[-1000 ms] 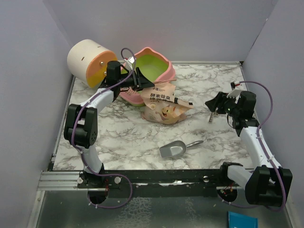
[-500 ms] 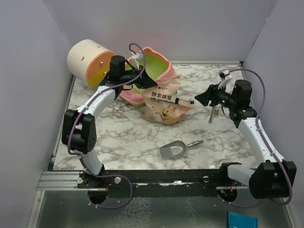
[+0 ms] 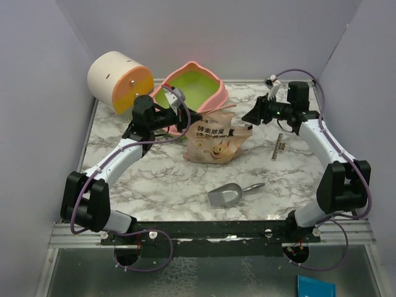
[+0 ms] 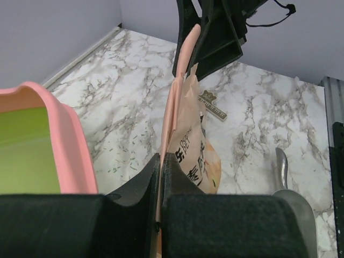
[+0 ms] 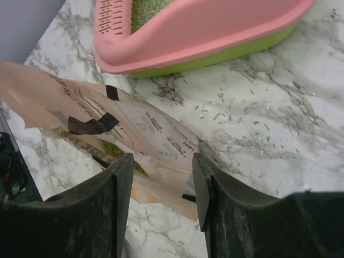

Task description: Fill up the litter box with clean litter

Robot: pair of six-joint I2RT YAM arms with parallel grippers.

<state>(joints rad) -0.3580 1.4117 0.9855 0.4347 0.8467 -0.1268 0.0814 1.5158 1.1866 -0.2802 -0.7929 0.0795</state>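
- Litter box (image 3: 218,94), pink with a lime-green inside, is sitting at the far back of the marble counter (image 3: 154,176). Nearest the arm bases, a grey metal scoop (image 3: 226,196) is lying alone with its handle pointing right.
- Beyond the scoop, a tan bag (image 3: 213,145) printed with a cartoon cat is lying mid-counter. A small metal bar (image 3: 278,148) is lying apart to its right.
- Left pincer (image 3: 197,116) is clamping the bag's top edge, its jaws pressed together on the thin paper.
- Right pincer (image 5: 161,172) is just short of the bag's other upper corner, its jaws standing apart with paper showing in the gap.
- Just behind the bag, the box's slotted pink lip is facing the right wrist camera, and a grainy greenish patch, seemingly clean litter (image 5: 148,11), is showing behind that lip.
- Beside the box at far left, a cream-and-orange cylinder (image 3: 117,80) is lying on its side.
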